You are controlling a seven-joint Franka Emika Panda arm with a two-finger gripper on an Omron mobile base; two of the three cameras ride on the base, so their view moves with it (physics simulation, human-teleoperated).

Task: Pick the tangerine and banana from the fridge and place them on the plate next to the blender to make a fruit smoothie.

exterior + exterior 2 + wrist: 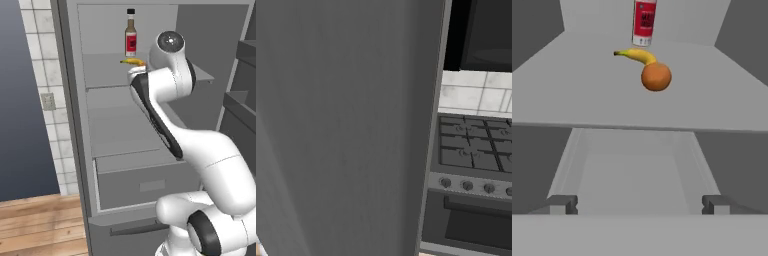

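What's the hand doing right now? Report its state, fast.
Hand: open, holding nothing, short of the tangerine and banana on the fridge shelf.

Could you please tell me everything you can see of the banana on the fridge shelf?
The banana is small, curved and yellow, with a dark stem tip at one end. It lies flat on the upper grey shelf of the fridge, just in front of a red-labelled bottle. Its other end passes behind the tangerine and looks to be touching it. In the left base view, part of it peeks out beside the arm's wrist. Nothing is gripping it.
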